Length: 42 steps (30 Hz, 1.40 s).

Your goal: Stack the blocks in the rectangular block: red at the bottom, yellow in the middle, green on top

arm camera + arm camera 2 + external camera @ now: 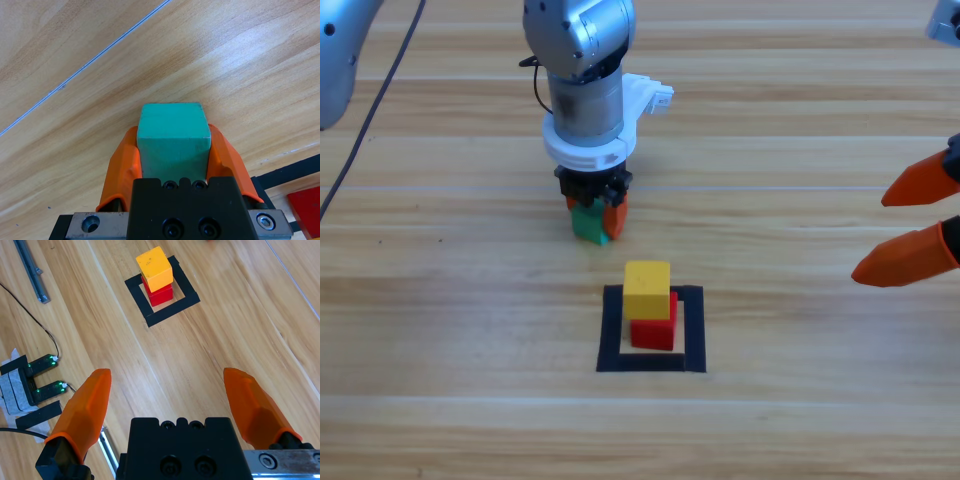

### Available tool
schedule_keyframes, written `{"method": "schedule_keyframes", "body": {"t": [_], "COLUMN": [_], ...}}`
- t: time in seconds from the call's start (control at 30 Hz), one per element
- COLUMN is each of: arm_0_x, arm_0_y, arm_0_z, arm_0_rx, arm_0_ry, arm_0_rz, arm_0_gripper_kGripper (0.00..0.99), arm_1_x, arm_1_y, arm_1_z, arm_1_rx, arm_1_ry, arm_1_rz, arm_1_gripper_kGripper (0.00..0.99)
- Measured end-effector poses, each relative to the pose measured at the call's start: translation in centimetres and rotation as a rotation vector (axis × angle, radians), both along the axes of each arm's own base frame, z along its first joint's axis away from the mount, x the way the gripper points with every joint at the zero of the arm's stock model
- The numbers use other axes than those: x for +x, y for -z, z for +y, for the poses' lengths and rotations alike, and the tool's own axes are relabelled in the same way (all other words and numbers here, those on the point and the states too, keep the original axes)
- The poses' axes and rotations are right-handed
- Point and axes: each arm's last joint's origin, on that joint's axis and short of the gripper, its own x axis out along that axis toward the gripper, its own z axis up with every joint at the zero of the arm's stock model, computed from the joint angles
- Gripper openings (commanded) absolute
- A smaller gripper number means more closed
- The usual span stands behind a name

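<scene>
left hand (592, 212) at upper centre of the high view, clamped on the green cube (588, 222) just above the bench (440, 330). below it, lower centre, yellow cube (647, 290) stacked on red cube (653, 330) inside the black tape frame (611, 330), yellow sitting slightly off square toward the left. right hand (918, 220) parked at the right edge, jaws spread and empty. for the last placement: likely best to lift clear of the stack's top, centre green over yellow rather than red, lower straight, release only once seated, then back away upward without nudging the offset pair.
</scene>
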Motion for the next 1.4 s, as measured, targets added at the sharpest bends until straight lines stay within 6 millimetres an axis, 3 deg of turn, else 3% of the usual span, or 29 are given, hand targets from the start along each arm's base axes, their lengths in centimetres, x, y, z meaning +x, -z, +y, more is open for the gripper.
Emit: {"method": "schedule_keyframes", "body": {"t": [0.17,0.4,0.47,0.53,0.67,0.73,0.83,1.1,1.4], "arm_0_x": [0.0,-0.5,-0.9,-1.6,-3.8,-4.5,-5.3,-6.5,-8.7], "arm_0_y": [0.0,-0.9,-2.4,-6.3,-11.9,-13.3,-13.3,-10.1,-12.0], "arm_0_z": [0.0,0.2,0.5,0.9,2.3,2.8,3.4,4.1,4.7], "arm_0_rx": [0.000,-0.024,-0.045,-0.101,-0.164,-0.183,-0.167,-0.059,-0.070], "arm_0_ry": [-0.001,-0.166,-0.219,-0.286,-0.364,-0.388,-0.412,-0.471,-0.469], "arm_0_rz": [0.000,0.027,0.029,-0.011,-0.058,-0.070,-0.050,0.056,0.048], "arm_0_gripper_kGripper": [0.075,0.075,0.075,0.074,0.063,0.063,0.048,0.035,0.008], "arm_1_x": [0.0,0.0,0.0,0.0,-0.1,-0.1,-0.1,-0.2,-0.2], "arm_1_y": [0.0,0.0,0.0,0.0,0.1,0.1,0.2,0.4,0.4], "arm_1_z": [0.0,0.0,0.0,0.0,0.0,0.0,-0.1,-0.1,-0.1], "arm_1_rx": [0.000,0.000,0.000,-0.001,-0.003,-0.003,-0.004,-0.008,-0.008], "arm_1_ry": [0.000,0.000,0.000,0.000,0.000,0.000,0.000,0.000,0.000], "arm_1_rz": [0.000,0.000,0.000,0.001,0.004,0.004,0.006,0.011,0.011], "arm_1_gripper_kGripper": [0.988,0.988,0.988,0.988,0.988,0.988,0.988,0.988,0.988]}}
